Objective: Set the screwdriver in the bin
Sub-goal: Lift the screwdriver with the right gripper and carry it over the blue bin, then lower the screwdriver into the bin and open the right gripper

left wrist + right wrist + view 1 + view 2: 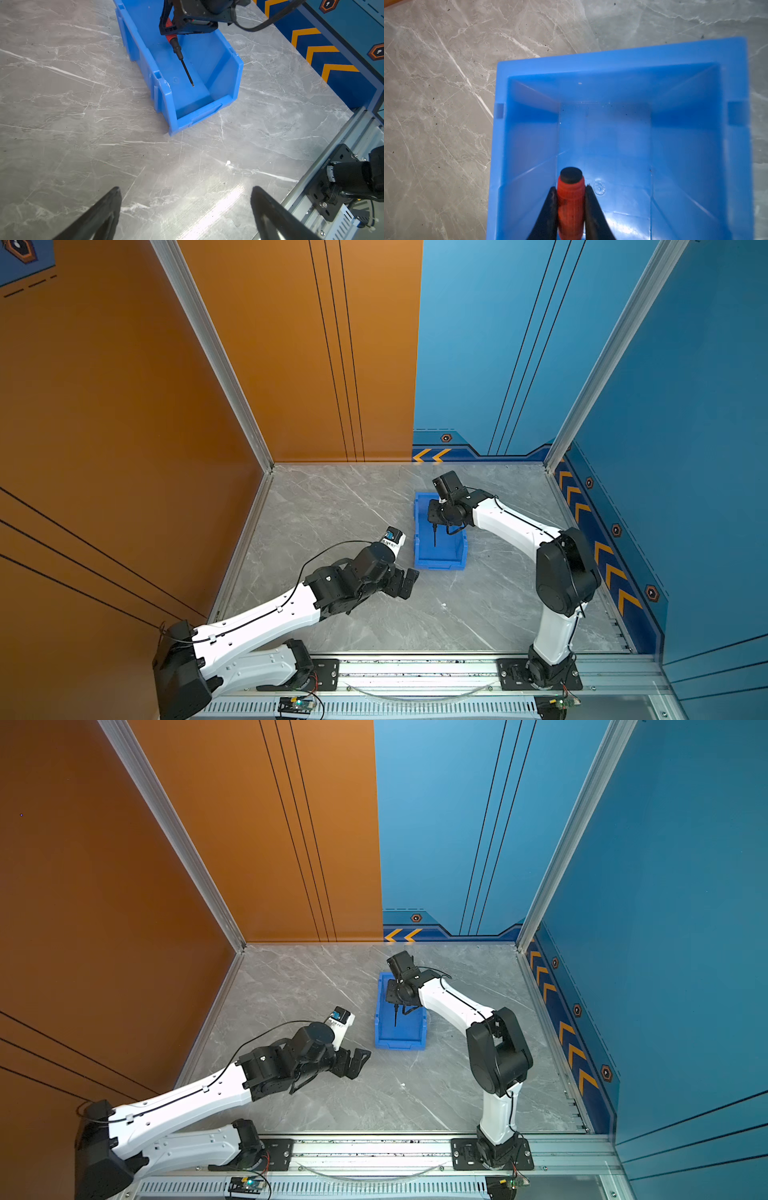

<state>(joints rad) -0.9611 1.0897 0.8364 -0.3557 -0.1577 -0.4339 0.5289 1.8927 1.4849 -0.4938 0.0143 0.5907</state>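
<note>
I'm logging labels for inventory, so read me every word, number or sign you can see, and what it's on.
Nothing is legible enough to quote.
White camera housing on the left arm: sticker print, too small.
Black metal base plate: white lettering, blurred.
Bright blue plastic bin: round moulded mark, unreadable.
Blue wall panel: orange chevron arrows, no words.

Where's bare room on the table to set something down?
Free: grey marble tabletop between the orange wall and the blue plastic bin, and the stretch near the front rail. Crowded: the bin, where the right gripper holds the red-handled screwdriver.
</note>
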